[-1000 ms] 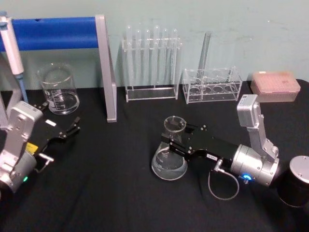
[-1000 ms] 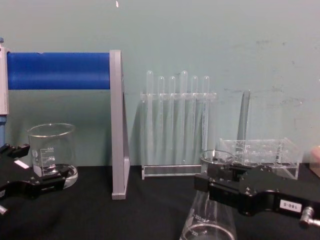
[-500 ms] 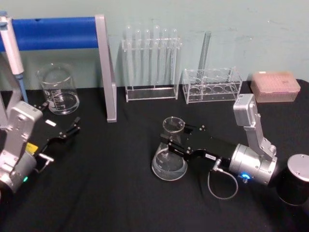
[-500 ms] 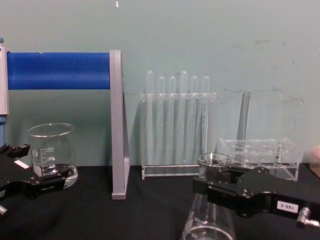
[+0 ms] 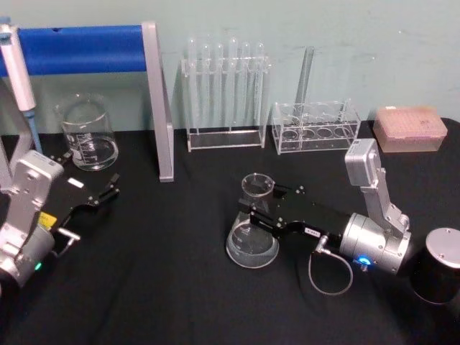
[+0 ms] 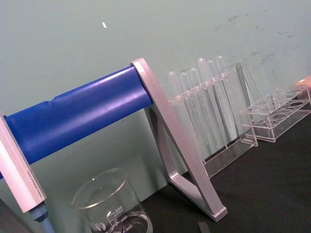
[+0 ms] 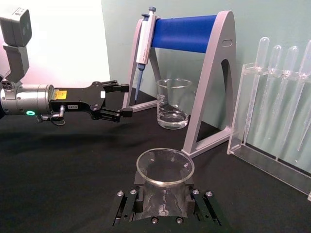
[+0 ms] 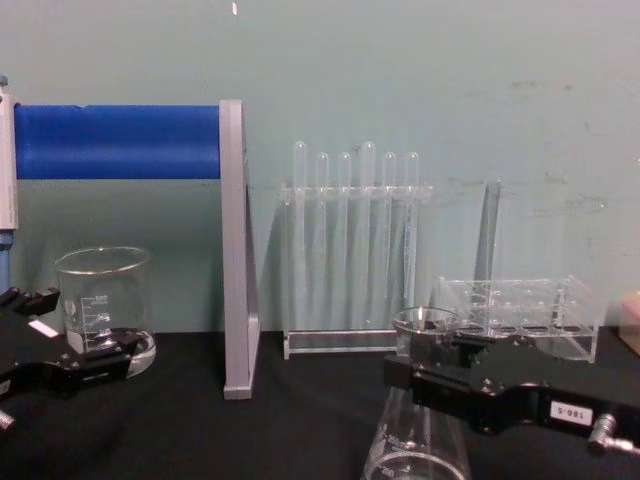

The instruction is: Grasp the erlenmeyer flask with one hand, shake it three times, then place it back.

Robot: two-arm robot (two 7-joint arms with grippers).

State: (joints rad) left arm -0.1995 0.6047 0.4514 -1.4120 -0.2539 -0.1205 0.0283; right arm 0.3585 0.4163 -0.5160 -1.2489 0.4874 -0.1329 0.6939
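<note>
Right tool (image 5: 256, 208) is clamped on the neck of the erlenmeyer flask (image 5: 250, 241), one finger on each side, just under the flared rim. Makes sense to me: the neck is the only narrow part, and the cone widens below it, so the glass shouldn't slide down through the grip in a shake. The flask is upright, mid-counter, a bit right of centre and nearer than the racks. Its base looks to be on the black counter (image 5: 165, 287) or barely off it; can't tell which. The right wrist view has the rim centred between the fingers (image 7: 125, 206), mouth up.

Left tool (image 5: 106, 192) sits idle, low at the near left. Its fingers are apart, holding nothing, aimed roughly at the beaker (image 5: 88, 136).

Around it:
- Far left: pipette stand (image 5: 159, 108) with a blue bar, a pipette (image 5: 16, 65) hanging on it, the beaker beneath.
- Far centre: test tube rack (image 5: 225, 100).
- Right of that: a second clear rack (image 5: 316, 126) with one tall tube.
- Far right: pink tip box (image 5: 410, 128).

All of these are well apart from the flask.

My read is that nothing blocks a straight lift. The racks on the far side are the nearest breakables, so I'd shake vertically or bias toward the near side. The cable loop (image 5: 330, 273) by the right wrist hangs from the arm and is a possible snag.
</note>
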